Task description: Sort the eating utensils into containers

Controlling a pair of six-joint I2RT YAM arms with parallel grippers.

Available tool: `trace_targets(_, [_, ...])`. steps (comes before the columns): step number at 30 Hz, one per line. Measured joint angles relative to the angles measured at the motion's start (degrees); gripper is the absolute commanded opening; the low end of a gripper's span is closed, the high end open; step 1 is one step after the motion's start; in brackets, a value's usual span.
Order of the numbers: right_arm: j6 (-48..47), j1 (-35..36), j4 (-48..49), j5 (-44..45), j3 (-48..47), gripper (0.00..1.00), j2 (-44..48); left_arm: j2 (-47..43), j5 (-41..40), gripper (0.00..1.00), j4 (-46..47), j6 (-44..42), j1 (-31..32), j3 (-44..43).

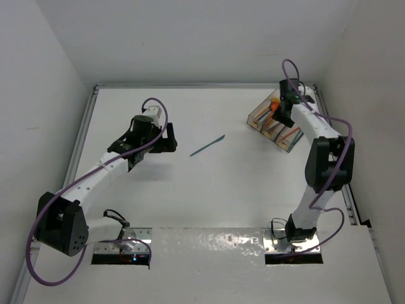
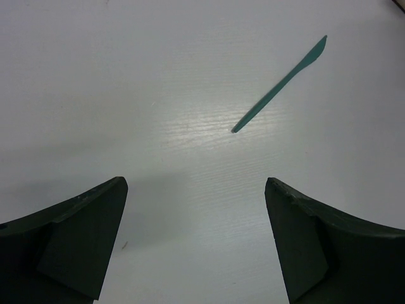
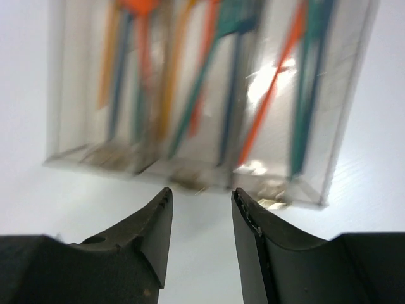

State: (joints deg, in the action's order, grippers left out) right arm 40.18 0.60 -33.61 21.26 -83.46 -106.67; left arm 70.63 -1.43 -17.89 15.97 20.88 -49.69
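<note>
Teal plastic, a single thin knife [image 1: 208,145], lies flat by itself near the middle of the white table [image 1: 221,196], well apart from everything else and angled so its blade end points toward the far right. From the left wrist camera the same knife [image 2: 281,82] sits ahead of the fingers and a little to their right, touching neither. The left gripper [image 1: 169,137] hangs low over the table to the left of the knife, its jaws spread wide with only bare tabletop between the two dark fingers [image 2: 82,240]. Over at the far right corner stands the tray of three clear, brownish bins [image 1: 255,118], joined side by side, and the right gripper [image 1: 281,117] is poised above it. Through its wrist camera the right gripper [image 3: 201,196] has its jaws parted by a narrow gap, nothing between them, the tips just short of the near end wall of the tray [image 3: 345,126]. Inside the bins lie the sorted utensils [image 3: 272,95], orange, teal, blue and red handles running lengthwise in all three compartments, though the picture is too blurred to tell spoons from forks.
</note>
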Motion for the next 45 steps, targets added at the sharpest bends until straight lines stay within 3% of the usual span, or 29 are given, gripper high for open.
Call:
trace_targets(8, [9.18, 17.81, -0.07, 2.64, 0.79, 0.44, 3.89, -0.04, -1.20, 0.89, -0.74, 0.96, 0.00, 0.00])
trace_targets(16, [17.33, 30.29, -3.17, 1.97, -6.21, 0.45, -9.53, -2.56, -3.69, 0.89, -1.55, 1.40, 0.00, 0.00])
trace_targets(23, [22.58, 36.28, -5.86, -0.42, -16.85, 0.45, -20.96, -4.02, -4.61, 0.89, -1.66, 1.73, 0.00, 0.00])
trace_targets(31, [26.62, 37.11, -7.61, -2.60, -20.50, 0.42, -26.49, -4.72, -5.22, 0.89, -1.70, 1.95, 0.00, 0.00])
trace_targets(36, [27.56, 37.22, -8.33, -3.74, -21.11, 0.27, -26.97, -4.76, -5.53, 0.89, -1.70, 1.95, 0.00, 0.00])
trace_targets(40, [26.93, 37.40, -8.41, -4.02, -20.57, 0.05, -26.91, -4.76, -5.57, 0.89, -1.70, 1.95, 0.00, 0.00])
trace_targets(42, [26.14, 37.42, -7.72, -4.22, -18.29, 0.00, -25.62, -4.76, -5.64, 0.89, -1.70, 1.95, 0.00, 0.00])
trace_targets(45, [23.30, 37.48, -6.78, -3.87, -14.45, 0.00, -23.23, -4.76, -5.64, 0.89, -1.68, 1.95, 0.00, 0.00])
